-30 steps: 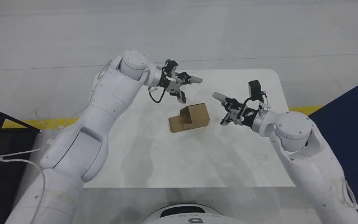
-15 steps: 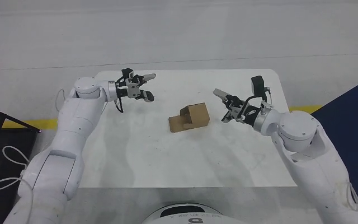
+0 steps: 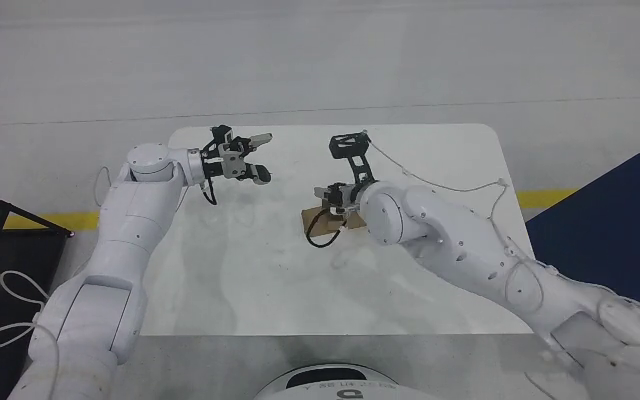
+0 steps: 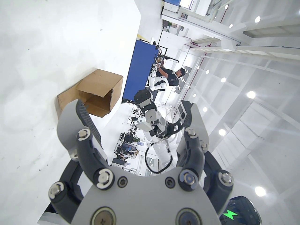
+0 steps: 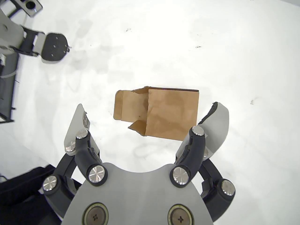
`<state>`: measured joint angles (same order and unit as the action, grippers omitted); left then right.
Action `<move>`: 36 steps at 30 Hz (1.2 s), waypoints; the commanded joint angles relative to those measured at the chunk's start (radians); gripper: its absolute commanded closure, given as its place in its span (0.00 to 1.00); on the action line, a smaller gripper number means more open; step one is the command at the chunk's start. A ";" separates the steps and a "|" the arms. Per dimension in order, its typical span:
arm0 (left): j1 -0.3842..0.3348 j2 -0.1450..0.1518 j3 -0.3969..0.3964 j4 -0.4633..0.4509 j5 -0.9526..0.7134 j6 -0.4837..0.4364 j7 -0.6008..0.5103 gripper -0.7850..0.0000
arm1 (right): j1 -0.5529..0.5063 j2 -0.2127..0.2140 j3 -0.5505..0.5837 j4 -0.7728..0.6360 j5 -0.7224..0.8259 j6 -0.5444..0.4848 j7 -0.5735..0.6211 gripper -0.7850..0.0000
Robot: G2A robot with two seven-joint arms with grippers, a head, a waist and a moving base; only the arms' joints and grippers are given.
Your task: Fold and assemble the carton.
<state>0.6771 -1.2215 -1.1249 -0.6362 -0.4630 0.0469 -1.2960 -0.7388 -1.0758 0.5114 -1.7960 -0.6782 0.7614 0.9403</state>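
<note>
Currently: carton (image 5: pixel 172 113), end flaps loose. Right gripper (image 5: pixel 148 118) wide open, empty, above it; left gripper (image 4: pixel 132 108) open, empty, apart. Risk: unbraced carton skids under one-sided push.

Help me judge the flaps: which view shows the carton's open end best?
The left wrist view: it looks into the open end of the carton, showing the interior and unfolded flaps. The right wrist view sees its top from above, flaps sticking out at one end. In the top view, the right gripper covers part of it.
</note>
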 commanded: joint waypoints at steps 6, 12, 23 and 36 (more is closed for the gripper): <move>0.000 0.000 0.000 0.000 0.000 0.000 0.000 0.00 | 0.134 -0.081 -0.186 0.155 -0.157 -0.074 0.192 0.00; 0.000 0.000 0.000 0.000 0.000 0.000 0.000 0.00 | 0.171 -0.143 -0.236 0.282 -0.195 -0.111 0.229 0.09; 0.000 0.000 0.000 0.000 0.000 0.000 0.000 0.00 | 0.151 -0.172 -0.186 0.389 -0.280 -0.135 0.254 0.53; 0.000 0.000 0.000 0.000 0.000 0.000 0.000 0.00 | -0.079 -0.127 0.156 0.276 -0.359 -0.087 0.206 1.00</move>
<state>0.6771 -1.2215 -1.1248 -0.6362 -0.4630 0.0469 -1.2959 -0.7840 -1.2044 0.6062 -1.5140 -1.0740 0.6382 1.1818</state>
